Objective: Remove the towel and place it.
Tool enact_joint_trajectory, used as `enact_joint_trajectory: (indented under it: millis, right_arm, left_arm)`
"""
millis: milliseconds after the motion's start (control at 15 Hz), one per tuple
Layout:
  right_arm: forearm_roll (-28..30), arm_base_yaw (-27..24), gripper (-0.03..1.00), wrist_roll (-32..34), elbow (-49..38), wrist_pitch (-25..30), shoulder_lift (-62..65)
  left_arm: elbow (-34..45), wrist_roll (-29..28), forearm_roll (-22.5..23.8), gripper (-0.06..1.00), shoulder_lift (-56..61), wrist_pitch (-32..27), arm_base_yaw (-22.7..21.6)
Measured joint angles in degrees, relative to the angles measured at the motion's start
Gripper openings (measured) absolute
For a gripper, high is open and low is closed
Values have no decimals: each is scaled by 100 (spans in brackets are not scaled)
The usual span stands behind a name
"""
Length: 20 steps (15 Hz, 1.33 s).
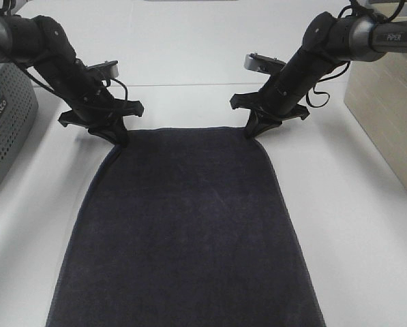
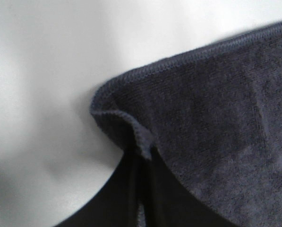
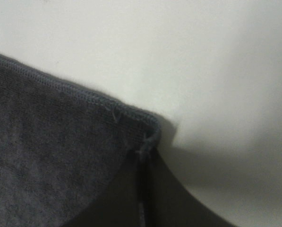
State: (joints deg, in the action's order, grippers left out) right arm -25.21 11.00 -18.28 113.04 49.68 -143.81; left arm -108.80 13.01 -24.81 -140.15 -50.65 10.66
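Observation:
The dark charcoal towel (image 1: 186,228) lies spread flat on the white table (image 1: 367,225), running from mid-table to the front edge. My left gripper (image 1: 121,139) is shut on the towel's far left corner; the left wrist view shows the hemmed corner (image 2: 131,125) pinched and puckered between the closed fingers (image 2: 126,194). My right gripper (image 1: 251,131) is shut on the far right corner; the right wrist view shows that hemmed corner (image 3: 148,135) clamped between the fingers (image 3: 155,194). Both corners sit at table level.
A grey perforated basket (image 1: 5,122) stands at the left edge of the table. A beige box (image 1: 387,109) stands at the right edge. White table surface surrounds the towel on both sides and behind.

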Motion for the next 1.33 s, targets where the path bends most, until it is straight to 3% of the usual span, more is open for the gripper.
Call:
enact_joint_trajectory:
  millis: [200,467,800,1000,1333]
  right_arm:
    - [63,0,2,6,0,-183,29]
    - [315,6,2,6,-57,-894,115]
    - [338,0,2,0,-34,-1965,264]
    - [338,0,2,0,229,-2298,264]
    - [338,0,2,-6,567,-2544,275]
  left_arm:
    - [-23,189,0,1,-6,86,0]
    - [-401,264,0,1,-11,504,0]
    - [-493,510,-46,1,-11,1541,0]
    - [-493,607,-52,1,-11,2183,0]
    - [-493,1243,-367,1,-11,2647,0]
